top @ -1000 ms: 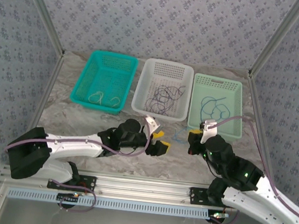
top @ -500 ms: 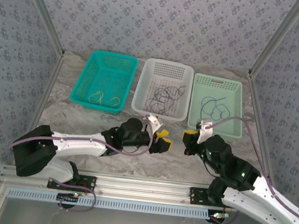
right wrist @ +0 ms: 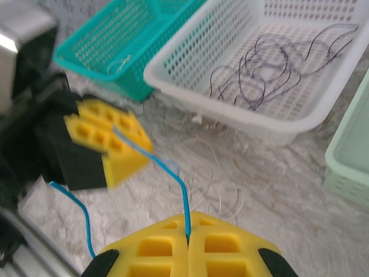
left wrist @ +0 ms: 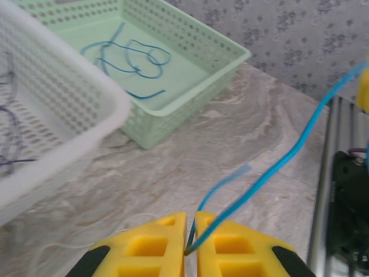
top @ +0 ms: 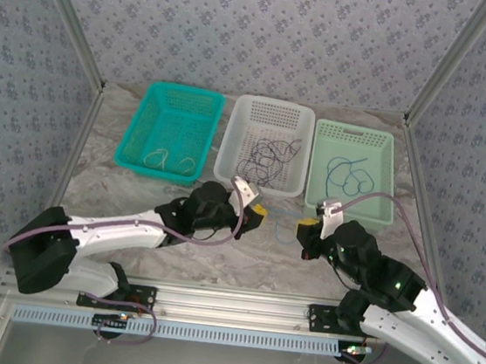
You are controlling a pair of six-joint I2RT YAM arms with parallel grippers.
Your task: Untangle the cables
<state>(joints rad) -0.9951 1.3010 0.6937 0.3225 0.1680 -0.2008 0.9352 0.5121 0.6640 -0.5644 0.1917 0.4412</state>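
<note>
A thin blue cable (top: pixel 283 231) stretches above the table between my two grippers. The left gripper (top: pixel 257 212) is shut on one part of it; in the left wrist view the blue cable (left wrist: pixel 277 164) runs out from between the yellow jaws (left wrist: pixel 190 231) up to the right. The right gripper (top: pixel 307 224) is shut on the same blue cable (right wrist: pixel 183 193), which rises from its jaws (right wrist: pixel 187 232) toward the left gripper (right wrist: pixel 109 141). Pale whitish wires (right wrist: pixel 216 179) lie looped on the table under the cable.
At the back stand three baskets: a teal basket (top: pixel 133 147) with pale wires, a white basket (top: pixel 229 150) with dark cables (right wrist: pixel 271 63), and a mint basket (top: pixel 384 163) with blue cables (left wrist: pixel 130 57). The metal rail (top: pixel 237 309) runs along the near edge.
The left gripper has closed on the blue cable and shifted back toward the white basket. The right gripper has edged left, still shut on the cable.
</note>
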